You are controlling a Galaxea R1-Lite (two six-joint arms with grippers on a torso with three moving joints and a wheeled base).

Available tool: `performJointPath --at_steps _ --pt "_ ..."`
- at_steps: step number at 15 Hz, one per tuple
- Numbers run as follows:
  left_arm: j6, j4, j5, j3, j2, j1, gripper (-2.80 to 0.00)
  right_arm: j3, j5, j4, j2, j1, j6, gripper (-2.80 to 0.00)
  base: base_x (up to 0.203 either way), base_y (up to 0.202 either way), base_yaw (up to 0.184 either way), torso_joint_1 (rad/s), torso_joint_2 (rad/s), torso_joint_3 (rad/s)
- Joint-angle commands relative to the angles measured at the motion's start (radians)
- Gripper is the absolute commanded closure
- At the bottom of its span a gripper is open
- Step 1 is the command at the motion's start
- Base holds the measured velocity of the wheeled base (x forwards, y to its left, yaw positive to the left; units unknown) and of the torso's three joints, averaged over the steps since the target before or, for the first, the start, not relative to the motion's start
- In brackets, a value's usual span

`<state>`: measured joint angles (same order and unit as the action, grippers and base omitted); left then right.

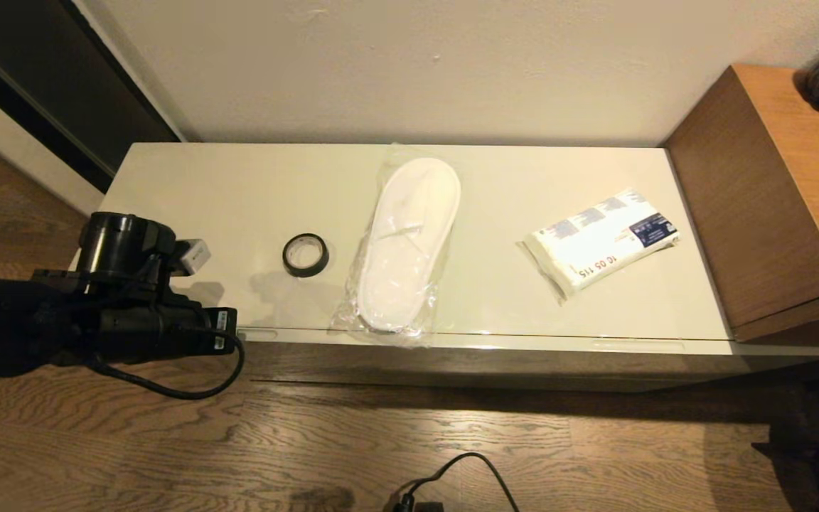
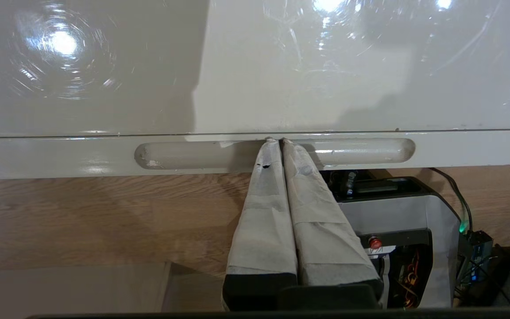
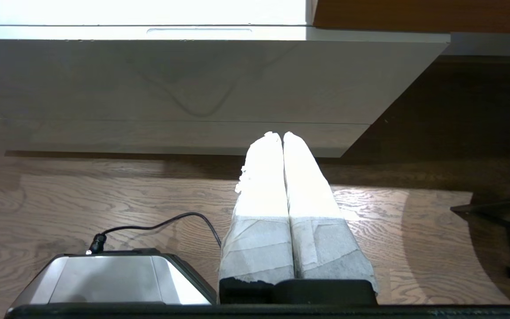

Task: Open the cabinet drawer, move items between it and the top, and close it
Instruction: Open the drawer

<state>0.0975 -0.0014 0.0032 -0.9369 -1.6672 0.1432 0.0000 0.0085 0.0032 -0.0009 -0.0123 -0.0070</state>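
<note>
- My left gripper (image 2: pixel 276 141) has its fingers pressed together, holding nothing, with the tips at the upper edge of the left handle slot (image 2: pixel 193 155) in the drawer (image 2: pixel 60 155).
- The drawer looks fully shut, its front flush under the worktop (image 1: pixel 239 185), so I judge the opening step is only beginning.
- Measured from that slot: the tape roll (image 1: pixel 305 254) lies on the worktop just behind it, the wrapped slipper (image 1: pixel 406 245) lies further right with its heel overhanging the front edge, and the white packet (image 1: pixel 603 240) sits well to the right, near the brown unit (image 1: pixel 772 199).
- Next I would need to hook my fingertips down into the slot and pull straight back toward me.
- My right gripper (image 3: pixel 281 135) hangs parked low before the cabinet, fingers together and empty.
</note>
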Motion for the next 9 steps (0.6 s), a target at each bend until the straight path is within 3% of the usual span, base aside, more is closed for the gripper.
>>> performJointPath --at_steps 1,6,9 --pt "0.002 0.001 -0.001 0.024 -0.017 0.001 0.00 0.000 0.001 0.000 0.001 0.000 -0.001 0.00 0.000 0.000 0.000 0.000 0.00 0.000" --pt "0.003 0.002 -0.010 0.095 -0.035 -0.008 0.00 0.000 0.001 0.000 0.001 0.000 -0.001 0.00 0.000 0.000 0.000 0.000 0.00 0.000" --pt "-0.001 0.009 -0.015 0.239 0.007 -0.008 0.00 0.000 0.001 0.000 0.001 0.000 0.000 0.00 0.000 0.000 0.000 0.000 0.00 0.000"
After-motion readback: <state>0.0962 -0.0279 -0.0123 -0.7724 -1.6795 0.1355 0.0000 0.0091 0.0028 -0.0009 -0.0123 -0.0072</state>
